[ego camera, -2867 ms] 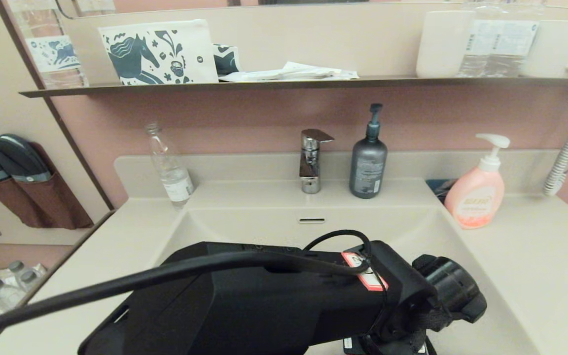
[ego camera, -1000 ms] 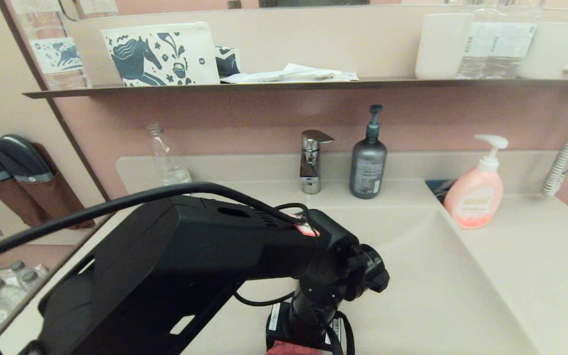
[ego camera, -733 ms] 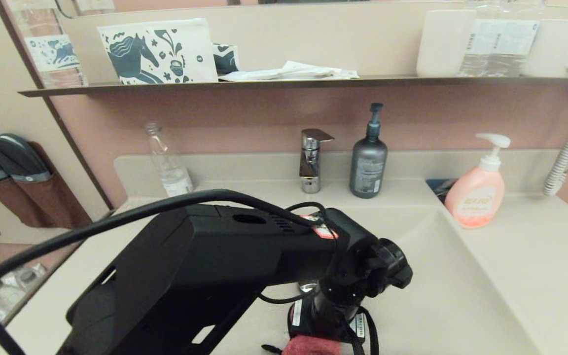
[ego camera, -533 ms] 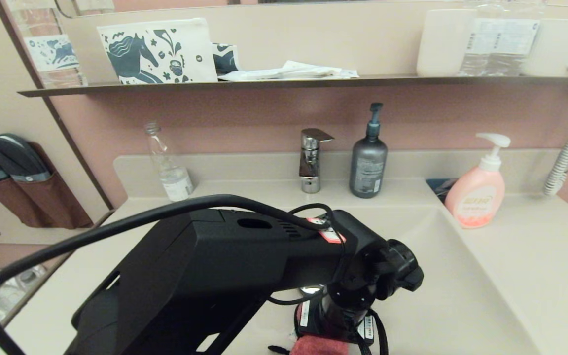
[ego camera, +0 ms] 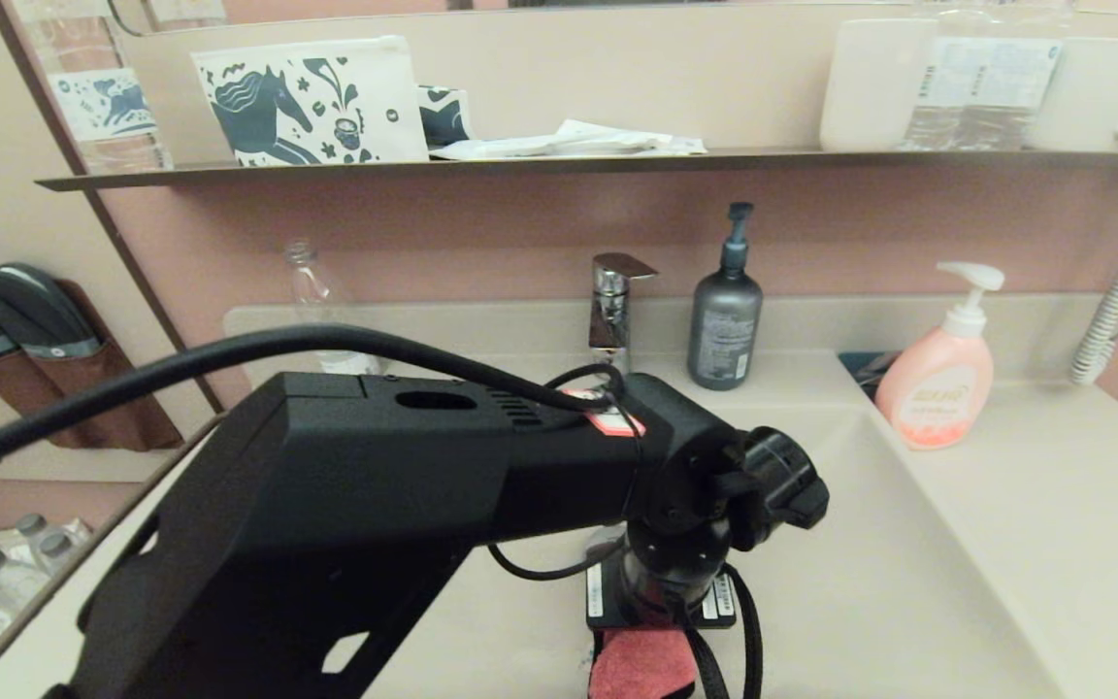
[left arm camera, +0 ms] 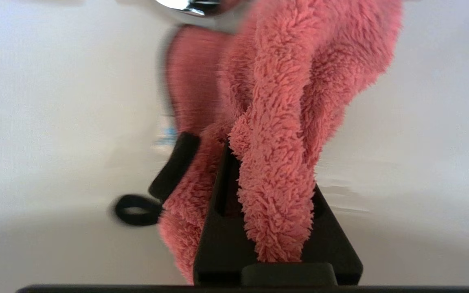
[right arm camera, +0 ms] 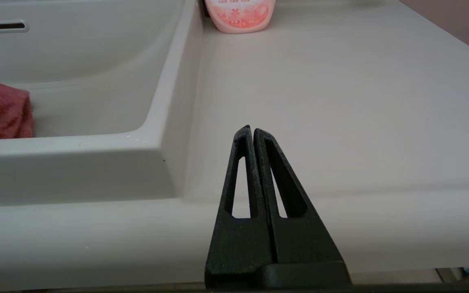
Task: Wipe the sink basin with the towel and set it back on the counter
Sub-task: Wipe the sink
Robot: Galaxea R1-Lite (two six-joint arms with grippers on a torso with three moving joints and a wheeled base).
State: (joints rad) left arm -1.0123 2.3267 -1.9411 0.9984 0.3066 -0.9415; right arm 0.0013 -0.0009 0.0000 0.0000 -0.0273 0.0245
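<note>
- Our left gripper [left arm camera: 273, 191] pinches the towel [left arm camera: 275, 122] down in the sink basin [ego camera: 899, 582], at 6 o'clock from the faucet [ego camera: 612, 311], pressing it to wipe.
- Our right gripper [right arm camera: 253, 134] idles, fingers together and empty, above the counter [right arm camera: 340, 101].

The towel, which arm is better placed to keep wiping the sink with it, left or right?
Left. The left gripper is shut on the towel down inside the sink basin. The right gripper is shut and empty, off over the counter beside the basin.
</note>
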